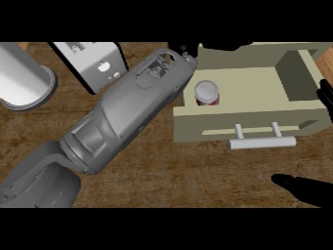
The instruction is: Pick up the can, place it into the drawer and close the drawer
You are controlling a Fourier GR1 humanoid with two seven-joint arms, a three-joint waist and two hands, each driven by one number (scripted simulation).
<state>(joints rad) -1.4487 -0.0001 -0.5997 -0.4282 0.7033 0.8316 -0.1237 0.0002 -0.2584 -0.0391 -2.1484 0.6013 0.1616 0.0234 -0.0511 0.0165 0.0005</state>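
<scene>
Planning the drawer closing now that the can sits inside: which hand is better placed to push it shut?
Probably the right hand: it lies open just in front of the drawer by its handle. The left hand is beyond the drawer's back corner, past the can.

My long grey metal left forearm (126, 114) is showing darker grey panels near the elbow and a black-lined recess by the wrist. My black left hand (185, 48) is looking plain black at the top, and my black right hand (314, 191) is showing the same flat black at the lower right. The pale cream open drawer (230, 128) is wearing a light grey bar handle (262, 141). Inside it, the small red can with a silver-white lid (207, 93) is sitting. The brown wood-grain counter (197, 171) is showing streaked darker lines. The white cylinder with a grey base (14, 73) and the grey box with black-and-white markings (96, 66) are lying beyond.
</scene>
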